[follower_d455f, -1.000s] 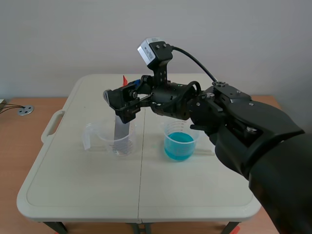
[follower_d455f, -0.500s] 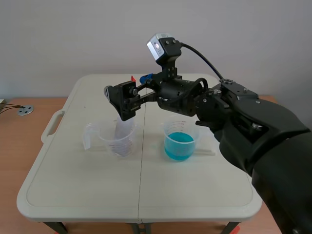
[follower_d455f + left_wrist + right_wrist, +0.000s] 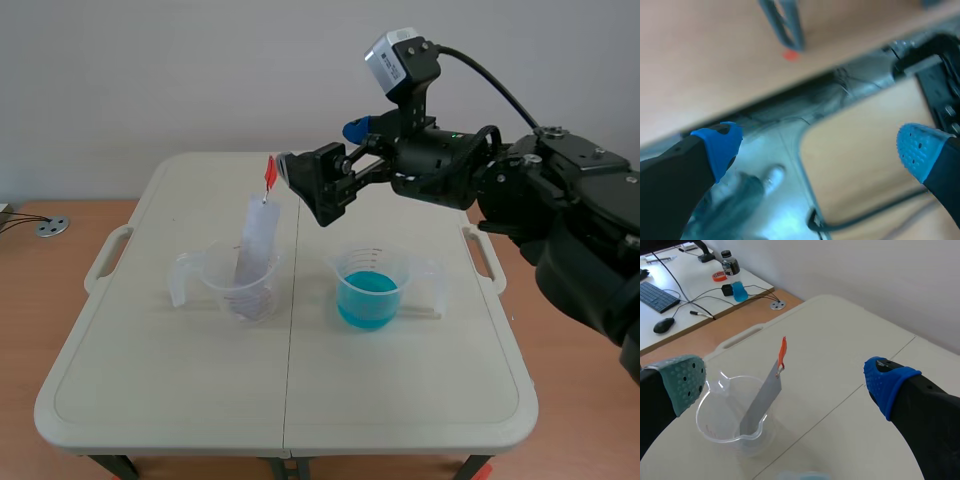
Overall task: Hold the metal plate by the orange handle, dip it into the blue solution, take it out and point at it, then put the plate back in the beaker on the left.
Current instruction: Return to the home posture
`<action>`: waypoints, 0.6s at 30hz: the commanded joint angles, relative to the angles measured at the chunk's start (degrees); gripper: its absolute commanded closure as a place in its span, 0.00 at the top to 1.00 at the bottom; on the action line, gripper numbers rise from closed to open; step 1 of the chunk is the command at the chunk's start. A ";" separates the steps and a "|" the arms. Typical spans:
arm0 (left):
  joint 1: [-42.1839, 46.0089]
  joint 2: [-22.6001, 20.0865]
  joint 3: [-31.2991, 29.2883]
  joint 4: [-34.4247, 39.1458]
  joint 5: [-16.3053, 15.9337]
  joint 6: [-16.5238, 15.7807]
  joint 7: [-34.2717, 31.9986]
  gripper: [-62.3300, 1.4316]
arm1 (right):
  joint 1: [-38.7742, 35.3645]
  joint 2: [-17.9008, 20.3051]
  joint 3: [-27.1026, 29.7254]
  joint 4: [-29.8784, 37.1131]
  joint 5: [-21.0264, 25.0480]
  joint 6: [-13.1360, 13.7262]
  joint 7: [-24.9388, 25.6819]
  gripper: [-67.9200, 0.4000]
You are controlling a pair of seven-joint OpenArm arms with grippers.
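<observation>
Cream folding table [image 3: 150, 380] on wooden floor [image 3: 40, 320], pale wall [image 3: 150, 70] behind; a floor socket [image 3: 52, 227] at its ten o'clock. Right gripper [image 3: 320, 148] and left gripper [image 3: 820, 147] both spread.

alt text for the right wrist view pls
A grey metal plate leans in a clear beaker on a cream table, its orange handle sticking up free. The right arm's jaws stand open, wide of the plate on both sides, touching nothing. Beyond the table is a desk with a keyboard and a bottle.
</observation>
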 commanded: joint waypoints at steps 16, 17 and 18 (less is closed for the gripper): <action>-5.60 -0.96 -2.51 25.44 -2.51 0.02 -7.15 1.00 | -14.27 12.61 6.82 15.02 0.66 -1.31 2.84 0.98; -5.88 -0.96 -2.47 26.36 -2.51 0.02 -7.19 1.00 | -15.52 13.03 7.61 16.24 0.63 -1.49 2.82 0.98; -6.05 -0.96 -2.47 27.21 -2.51 0.04 -7.21 1.00 | -16.70 13.42 8.31 17.38 0.63 -1.70 2.82 0.98</action>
